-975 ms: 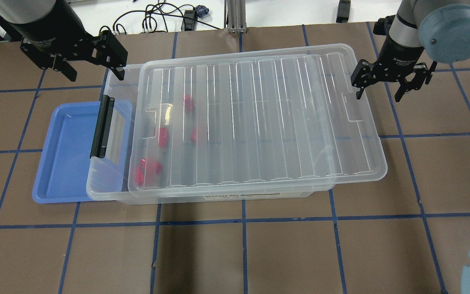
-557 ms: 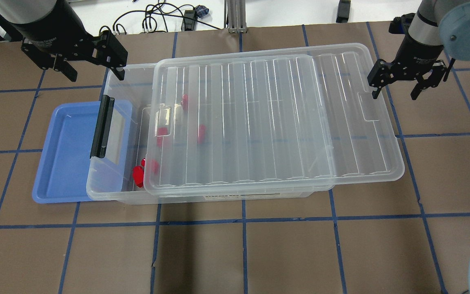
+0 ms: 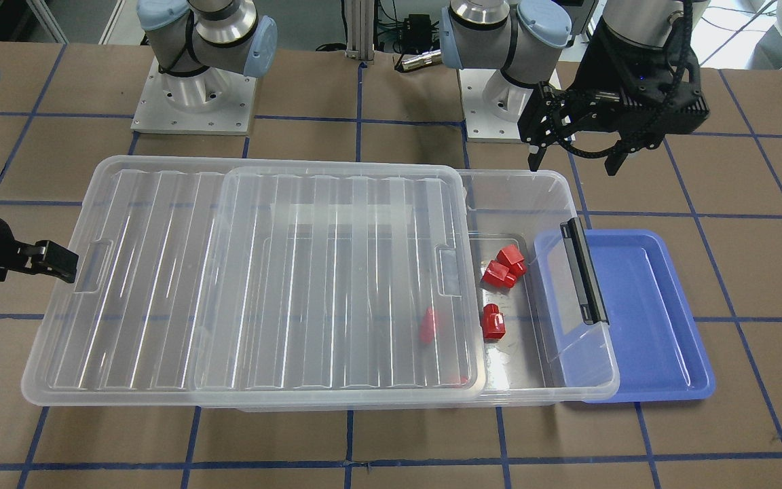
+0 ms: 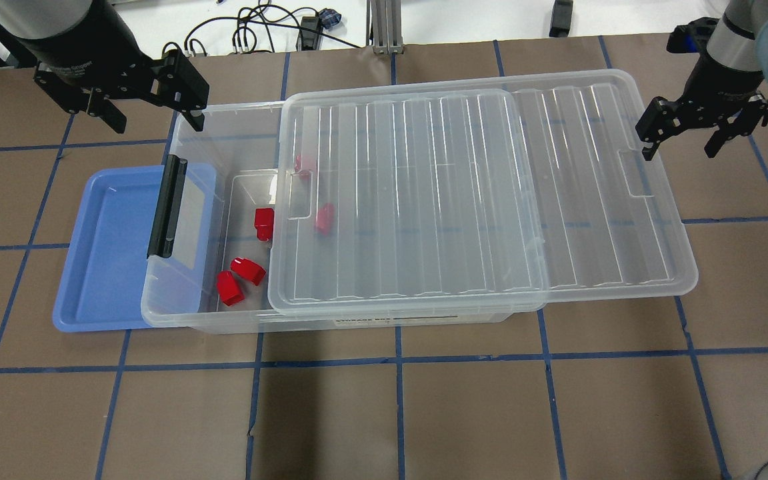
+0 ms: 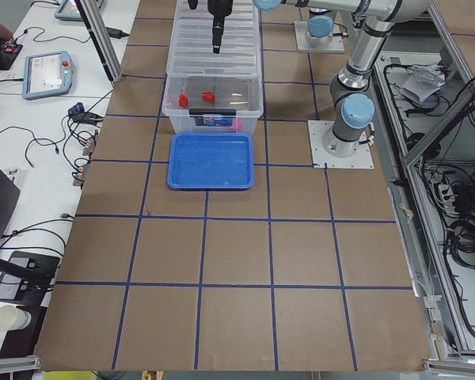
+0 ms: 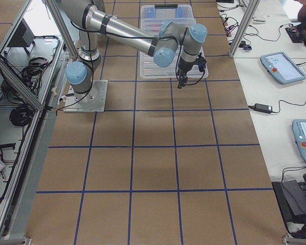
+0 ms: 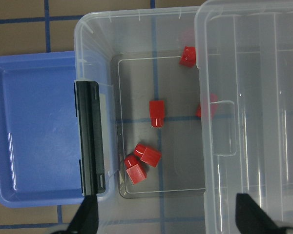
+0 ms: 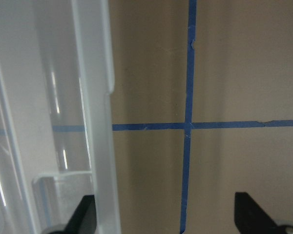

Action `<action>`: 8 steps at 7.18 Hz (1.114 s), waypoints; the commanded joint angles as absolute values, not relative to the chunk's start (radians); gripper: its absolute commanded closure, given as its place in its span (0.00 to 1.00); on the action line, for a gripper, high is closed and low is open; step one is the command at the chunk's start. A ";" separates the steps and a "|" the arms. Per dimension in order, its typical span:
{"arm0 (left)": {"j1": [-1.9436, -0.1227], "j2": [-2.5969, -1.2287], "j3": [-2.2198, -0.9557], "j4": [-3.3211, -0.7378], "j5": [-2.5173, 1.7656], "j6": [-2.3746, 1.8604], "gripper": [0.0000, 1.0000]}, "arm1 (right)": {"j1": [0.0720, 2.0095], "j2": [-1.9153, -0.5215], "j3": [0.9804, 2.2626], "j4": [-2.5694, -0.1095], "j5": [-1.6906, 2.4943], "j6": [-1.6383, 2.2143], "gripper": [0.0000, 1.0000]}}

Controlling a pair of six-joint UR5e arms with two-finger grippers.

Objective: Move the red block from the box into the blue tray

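Note:
The clear box [image 4: 224, 115] lies across the table middle, its ribbed lid [image 4: 477, 200] slid off toward the right. Several red blocks lie in the uncovered left end, one loose [image 4: 264, 223] [image 7: 156, 113], two touching [image 4: 237, 279], two more under the lid's edge [image 4: 324, 218]. The blue tray [image 4: 107, 253] [image 3: 642, 305] sits at the box's left end, partly under the black latch [image 4: 167, 207]. My left gripper [image 4: 154, 120] [image 3: 573, 165] is open and empty above the box's far left corner. My right gripper [image 4: 679, 152] is open, one finger against the lid's right edge [image 8: 95, 122].
The table is brown with a blue tape grid. The two arm bases [image 3: 194, 102] [image 3: 499, 109] stand on the robot's side. Cables [image 4: 257, 30] lie beyond the far edge. The overhanging lid covers table to the right of the box.
The lid has slid to the right together with my right gripper, uncovering more of the box's left end and the red blocks. My left gripper has not moved.

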State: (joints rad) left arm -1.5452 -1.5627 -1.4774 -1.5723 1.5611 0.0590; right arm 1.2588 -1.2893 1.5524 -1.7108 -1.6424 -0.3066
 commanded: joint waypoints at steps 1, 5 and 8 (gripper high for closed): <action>-1.546 -1.572 -1.474 -1.572 1.560 0.058 0.00 | 1.230 -1.289 1.552 -1.720 -1.647 -0.368 0.00; -1.552 -1.569 -1.477 -1.572 1.562 0.055 0.00 | 1.215 -1.289 1.552 -1.733 -1.675 -0.406 0.00; -1.552 -1.566 -1.479 -1.572 1.562 0.057 0.00 | 1.216 -1.289 1.552 -1.732 -1.690 -0.405 0.00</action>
State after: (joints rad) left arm -1.5523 -1.5696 -1.4776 -1.5723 1.5606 0.0567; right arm 1.2156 -1.2886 1.5542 -1.7328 -1.6878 -0.4058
